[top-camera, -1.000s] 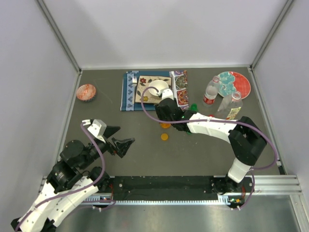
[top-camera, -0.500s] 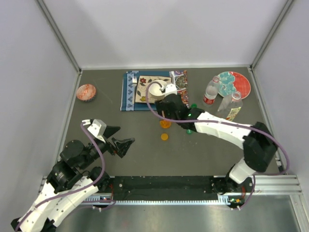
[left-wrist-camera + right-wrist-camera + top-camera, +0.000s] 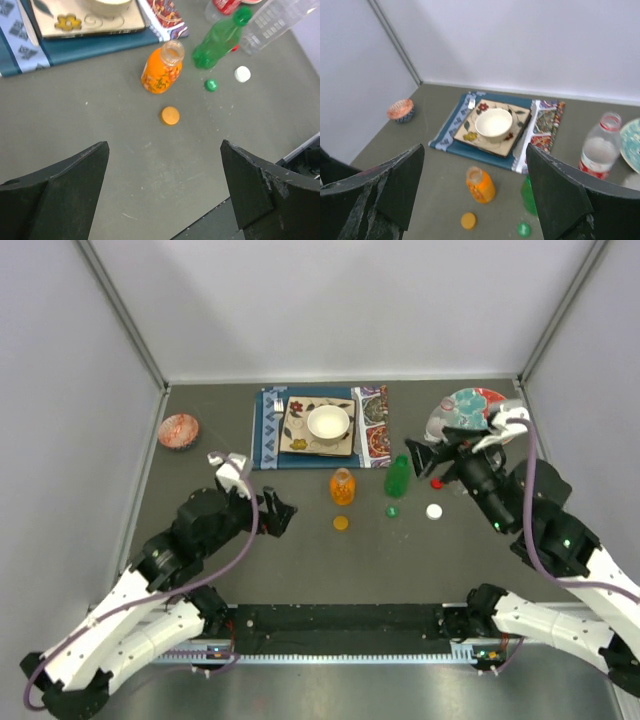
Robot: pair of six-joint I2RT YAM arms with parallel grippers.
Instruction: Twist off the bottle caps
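Left tool [image 3: 164, 146] and right tool [image 3: 474, 148] spread, empty; white cap [image 3: 242, 74] in left wrist view, outside right wrist's.

You see a matt dark-grey table [image 3: 100, 130], lightly scuffed. The orange bottle [image 3: 160, 77] and green bottle [image 3: 215, 45] are glossy, translucent plastic. The orange cap [image 3: 170, 115], green cap [image 3: 211, 85] and white cap [image 3: 242, 74] are smooth plastic. The bowl [image 3: 493, 122] is glossy white and the mat [image 3: 446, 134] is printed cloth. Your right fingers [image 3: 560, 200] are matt black, scuffed grey.

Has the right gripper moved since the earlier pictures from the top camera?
Yes. The right gripper has pulled back to the right: it was beside the white bowl, and now it is near the patterned plate.
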